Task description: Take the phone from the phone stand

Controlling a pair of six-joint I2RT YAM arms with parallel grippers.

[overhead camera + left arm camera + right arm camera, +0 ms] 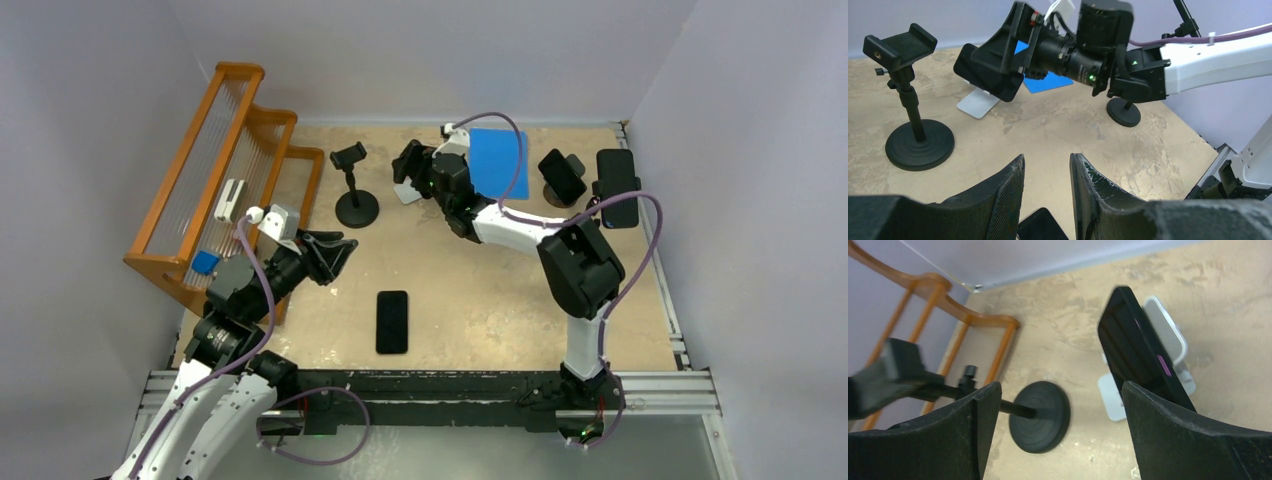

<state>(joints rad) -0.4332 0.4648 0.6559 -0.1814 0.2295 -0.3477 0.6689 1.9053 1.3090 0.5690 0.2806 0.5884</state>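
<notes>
A black phone (1133,350) leans upright on a small white phone stand (1172,337) at the back middle of the table. My right gripper (1058,395) is open just in front of it, the phone's edge close by the right finger, nothing between the jaws. From above, the right gripper (408,172) covers most of that phone. The stand's white base (977,105) shows under it in the left wrist view. My left gripper (340,257) hovers over the left of the table, jaws apart and empty.
A second black phone (392,322) lies flat near the table's front. An empty black clamp stand (356,205) is left of the right gripper. Two more phones on stands (563,178) (617,188) and a blue sheet (497,163) are back right. An orange rack (230,180) lines the left side.
</notes>
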